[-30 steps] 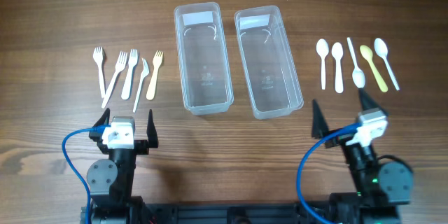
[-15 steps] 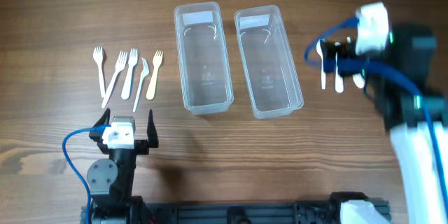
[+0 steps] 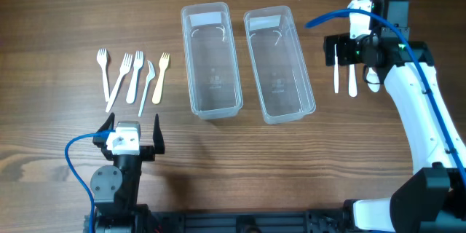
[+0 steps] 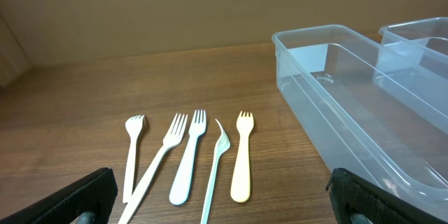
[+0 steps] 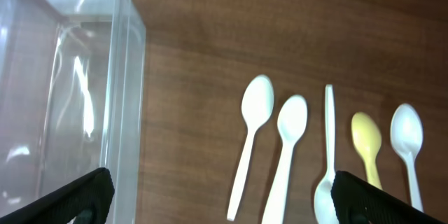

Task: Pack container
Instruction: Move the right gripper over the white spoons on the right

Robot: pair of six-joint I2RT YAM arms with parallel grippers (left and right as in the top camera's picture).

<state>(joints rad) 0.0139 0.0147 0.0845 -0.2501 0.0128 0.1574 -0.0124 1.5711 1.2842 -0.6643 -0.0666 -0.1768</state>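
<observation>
Overhead shows the right tool (image 3: 335, 51) has swung up from the near edge of the surface (image 3: 240, 160) to hover over the spoons (image 3: 353, 84) beside the right container (image 3: 279, 65), so a first pick looks imminent. Only the right wrist view shows all five spoons (image 5: 255, 147) untouched beneath wide, empty jaws. The left tool (image 3: 133, 127) sits open and empty, short of the forks (image 3: 132, 76).

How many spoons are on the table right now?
5, in one row right of the clear container: leftmost white spoon, second white spoon, reversed white spoon, yellow spoon, rightmost white spoon. None seems hidden.
</observation>
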